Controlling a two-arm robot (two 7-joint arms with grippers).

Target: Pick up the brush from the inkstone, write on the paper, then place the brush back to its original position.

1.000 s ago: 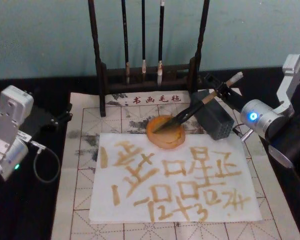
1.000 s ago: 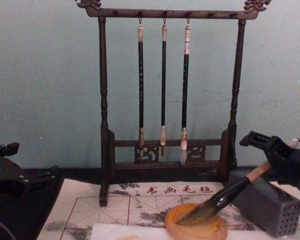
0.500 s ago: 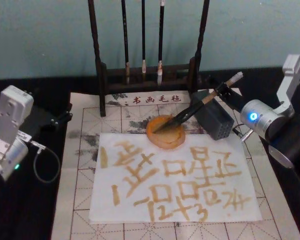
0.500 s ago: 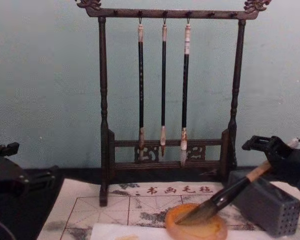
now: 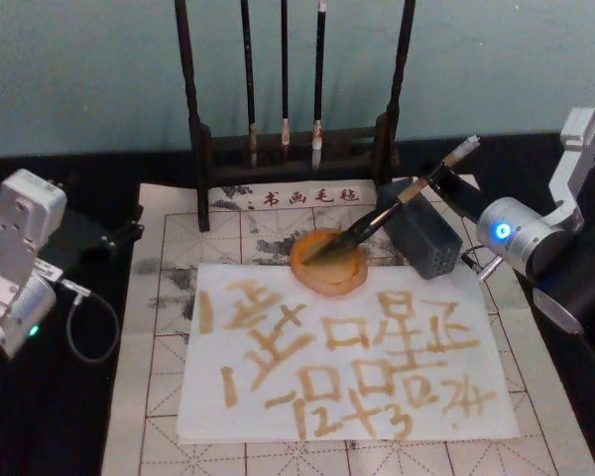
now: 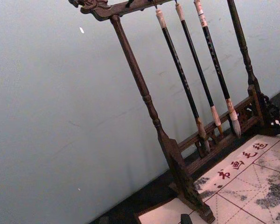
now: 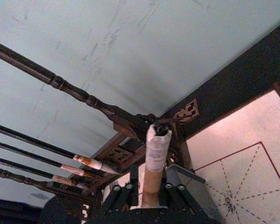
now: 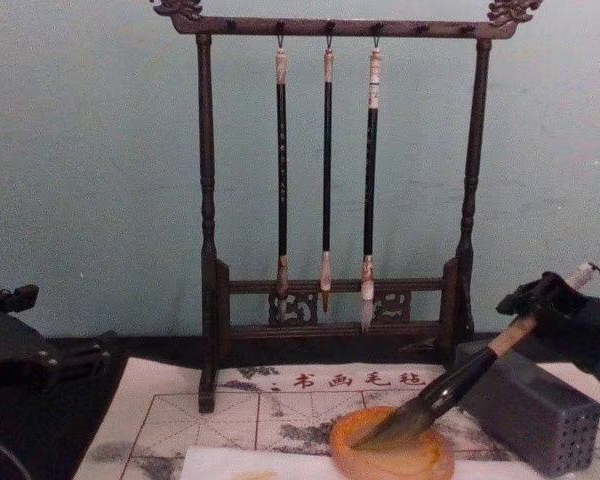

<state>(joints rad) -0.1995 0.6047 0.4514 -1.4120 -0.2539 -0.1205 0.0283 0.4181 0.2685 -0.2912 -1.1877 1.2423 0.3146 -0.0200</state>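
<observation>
My right gripper, clamped on the brush, is hemmed in: grey perforated block beneath, wooden rack just behind. Open passage lies toward me over the flat paper, and leftward past the inkstone with its low rim.

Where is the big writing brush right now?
In the head view the large tan-and-black calligraphy brush slants right of centre, its bristles in the round orange inkstone dish and its upper shaft held by the right gripper.
</observation>
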